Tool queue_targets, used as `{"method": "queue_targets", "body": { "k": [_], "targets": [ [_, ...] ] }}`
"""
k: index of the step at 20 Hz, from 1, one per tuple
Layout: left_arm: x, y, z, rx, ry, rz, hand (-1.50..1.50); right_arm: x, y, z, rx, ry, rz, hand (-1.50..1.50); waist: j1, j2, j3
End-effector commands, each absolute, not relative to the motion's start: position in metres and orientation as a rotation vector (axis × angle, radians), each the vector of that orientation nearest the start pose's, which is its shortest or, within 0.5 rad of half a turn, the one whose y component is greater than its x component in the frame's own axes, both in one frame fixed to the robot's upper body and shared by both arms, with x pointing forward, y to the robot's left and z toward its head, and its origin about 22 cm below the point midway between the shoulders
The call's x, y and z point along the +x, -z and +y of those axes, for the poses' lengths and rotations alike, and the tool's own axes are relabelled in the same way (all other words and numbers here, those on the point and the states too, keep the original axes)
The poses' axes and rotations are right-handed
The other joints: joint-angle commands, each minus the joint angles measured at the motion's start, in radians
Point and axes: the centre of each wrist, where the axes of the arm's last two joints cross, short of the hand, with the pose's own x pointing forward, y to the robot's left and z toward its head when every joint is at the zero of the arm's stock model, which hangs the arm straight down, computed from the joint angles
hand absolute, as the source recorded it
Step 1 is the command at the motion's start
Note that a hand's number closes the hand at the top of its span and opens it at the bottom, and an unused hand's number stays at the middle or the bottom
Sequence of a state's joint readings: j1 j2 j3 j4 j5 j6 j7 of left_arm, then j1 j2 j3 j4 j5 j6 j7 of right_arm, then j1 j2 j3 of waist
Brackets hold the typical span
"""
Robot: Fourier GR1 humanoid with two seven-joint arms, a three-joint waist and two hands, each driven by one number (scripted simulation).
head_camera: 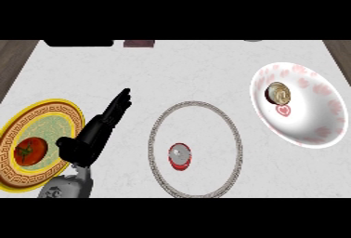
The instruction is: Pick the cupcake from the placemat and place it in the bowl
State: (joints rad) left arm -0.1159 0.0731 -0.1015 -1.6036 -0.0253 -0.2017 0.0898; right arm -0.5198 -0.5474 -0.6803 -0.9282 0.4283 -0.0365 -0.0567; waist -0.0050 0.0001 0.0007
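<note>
Cupcake (279,93) in bowl (322,135) | left hand (93,135) open beside plate (58,111)

**Only the left arm showing**

So just the left hand (93,135) is in the head view, coming up from the lower left on its grey forearm (68,186). Fingers (118,104) are straight, pointing up and a bit right, thumb (66,142) sticking out to the side. It's holding nothing. The right hand isn't in the shot.

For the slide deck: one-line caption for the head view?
Left robot hand rests open by a tomato plate; cupcake in bowl at right.
</note>
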Motion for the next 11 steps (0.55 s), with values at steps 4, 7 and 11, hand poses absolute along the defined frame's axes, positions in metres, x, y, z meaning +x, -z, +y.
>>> {"method": "queue_targets", "body": {
  "k": [4,7,11],
  "targets": [
    [0.268,-0.049,0.194,-0.163,0.368,-1.586,0.0,0.243,-0.108,-0.56,-0.954,0.208,-1.491,-1.5,0.004,0.002,0.001],
    [0.264,-0.024,0.219,-0.164,0.378,-1.591,0.0,0.214,-0.109,-0.586,-0.932,0.169,-1.495,-1.5,0.007,0.003,0.001],
    [0.272,-0.035,0.208,-0.164,0.389,-1.611,0.0,0.175,-0.096,-0.612,-0.862,0.188,-1.521,-1.5,0.011,0.006,0.003]
  ]
}}
